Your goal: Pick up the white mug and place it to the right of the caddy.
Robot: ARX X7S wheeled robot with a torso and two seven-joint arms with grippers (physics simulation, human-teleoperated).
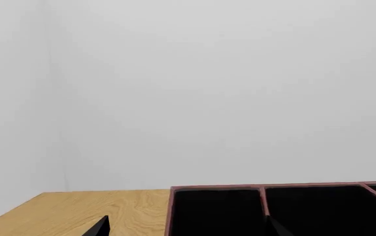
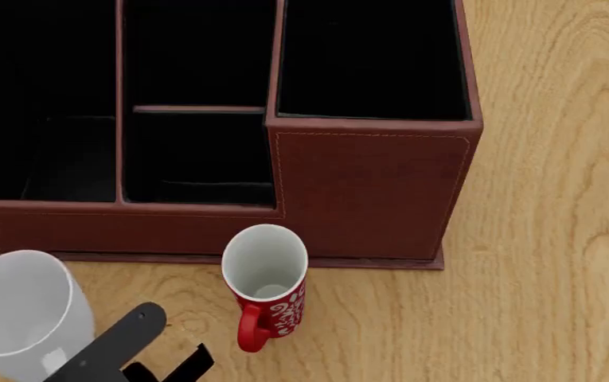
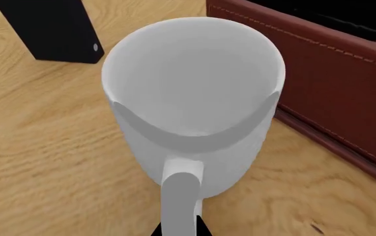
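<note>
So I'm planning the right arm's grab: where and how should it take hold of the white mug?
Grip the white mug by its loop handle, coming from the handle side. It stands upright with its mouth open, and the handle points toward the right gripper. The caddy crowds its far side.

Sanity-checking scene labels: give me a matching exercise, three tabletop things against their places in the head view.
Things:
1. plain glossy white mug
2. slim red mug with white swirls
3. dark red-brown stitched caddy

Places:
A. lower centre, right in front of the tall section
B. fills the upper part, black-lined compartments
C. lower left corner

Pairs: 1-C, 2-A, 3-B
</note>
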